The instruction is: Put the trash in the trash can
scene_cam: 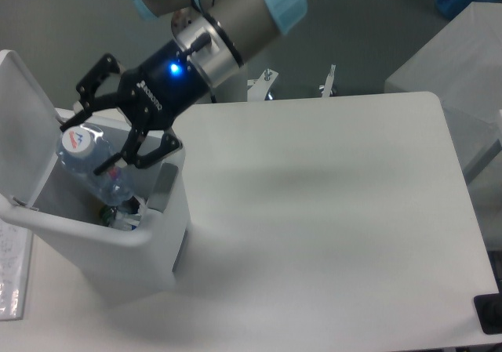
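Tool (100, 139) clenched on water bottle (96, 168) inside trash can (110, 234); snag on rim could tip it.

Pretty plain workspace, seen from above.
A big white rounded-corner tabletop (337, 211) fills most of the view, dull grey floor (78, 15) behind it at 12 o'clock, and a second pale grey table (459, 62) sits at 2 o'clock. Lighting's soft and even.

Scene is evenly, softly lit from above. A faint shadow is cast on the table (329, 211). Slight motion blur is seen on the arm (251, 7); a blue LED glows.
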`<move>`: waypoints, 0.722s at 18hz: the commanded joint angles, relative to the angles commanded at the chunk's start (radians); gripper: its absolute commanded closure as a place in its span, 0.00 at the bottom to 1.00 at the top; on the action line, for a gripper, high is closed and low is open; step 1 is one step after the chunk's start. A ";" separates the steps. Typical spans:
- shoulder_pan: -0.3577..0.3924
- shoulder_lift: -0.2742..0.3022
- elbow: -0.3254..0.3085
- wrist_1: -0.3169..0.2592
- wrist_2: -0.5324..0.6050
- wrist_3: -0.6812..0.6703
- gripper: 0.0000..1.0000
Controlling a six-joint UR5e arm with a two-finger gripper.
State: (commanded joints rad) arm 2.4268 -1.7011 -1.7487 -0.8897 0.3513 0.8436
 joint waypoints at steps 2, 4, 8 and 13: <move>0.000 -0.006 -0.011 0.000 0.000 0.003 0.00; 0.000 -0.003 -0.024 0.002 0.024 0.011 0.00; 0.011 0.000 -0.015 0.000 0.043 0.014 0.00; 0.162 -0.047 0.067 0.000 0.044 0.012 0.00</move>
State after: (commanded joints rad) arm 2.5890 -1.7486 -1.6814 -0.8897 0.3958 0.8560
